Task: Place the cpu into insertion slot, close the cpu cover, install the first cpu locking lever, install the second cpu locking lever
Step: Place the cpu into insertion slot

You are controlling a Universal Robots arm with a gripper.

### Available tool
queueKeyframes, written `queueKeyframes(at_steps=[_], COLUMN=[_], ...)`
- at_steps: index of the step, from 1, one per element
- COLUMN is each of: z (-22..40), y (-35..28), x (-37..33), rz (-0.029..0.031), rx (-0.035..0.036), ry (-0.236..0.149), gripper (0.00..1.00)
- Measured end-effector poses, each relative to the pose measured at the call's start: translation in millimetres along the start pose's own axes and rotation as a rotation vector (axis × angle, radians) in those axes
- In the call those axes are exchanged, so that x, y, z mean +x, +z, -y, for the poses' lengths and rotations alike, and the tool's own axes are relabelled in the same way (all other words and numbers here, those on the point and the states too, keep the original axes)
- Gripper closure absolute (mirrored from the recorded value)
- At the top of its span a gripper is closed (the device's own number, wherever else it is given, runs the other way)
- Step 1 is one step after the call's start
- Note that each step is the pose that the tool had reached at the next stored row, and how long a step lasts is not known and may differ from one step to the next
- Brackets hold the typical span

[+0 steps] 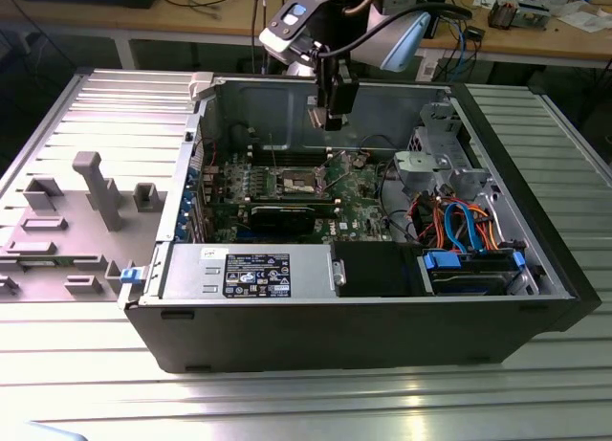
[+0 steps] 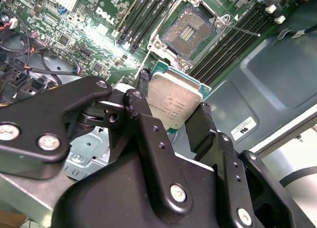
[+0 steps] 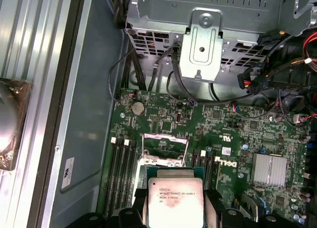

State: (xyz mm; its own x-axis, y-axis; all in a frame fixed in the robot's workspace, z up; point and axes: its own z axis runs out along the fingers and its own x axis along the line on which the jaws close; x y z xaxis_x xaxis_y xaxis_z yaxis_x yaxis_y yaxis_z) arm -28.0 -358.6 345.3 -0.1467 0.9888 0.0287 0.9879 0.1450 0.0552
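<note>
My gripper is shut on the cpu, a flat square chip with a silvery top and a green edge, with one black finger on each of two opposite sides. In the first wrist view the cpu hangs above the green board, just short of the insertion slot. The insertion slot lies uncovered, its dark pin grid showing inside a silver rim. A thin locking lever sticks out beside it. I cannot tell the cpu cover apart from the rim. In the exterior view the gripper hovers well above the insertion slot.
The open computer case has tall walls around the board. Black memory slots flank the socket. A graphics card, power supply, metal drive cage and cable bundles crowd the case. A grey fixture stands on the exterior view's left.
</note>
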Motion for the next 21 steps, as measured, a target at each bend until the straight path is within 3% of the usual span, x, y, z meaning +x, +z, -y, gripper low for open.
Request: queueKeyframes(at_steps=[4,7,21], z=[0.1,0.2,0.1], y=[1.8,2.1,2.2], x=[-0.1,-0.1,0.0], rz=[0.0029,0.0036,0.0036], rx=[-0.0006,0.0003,0.0004], ry=[0.052,0.069,0.07], gripper=[0.46,0.46,0.46])
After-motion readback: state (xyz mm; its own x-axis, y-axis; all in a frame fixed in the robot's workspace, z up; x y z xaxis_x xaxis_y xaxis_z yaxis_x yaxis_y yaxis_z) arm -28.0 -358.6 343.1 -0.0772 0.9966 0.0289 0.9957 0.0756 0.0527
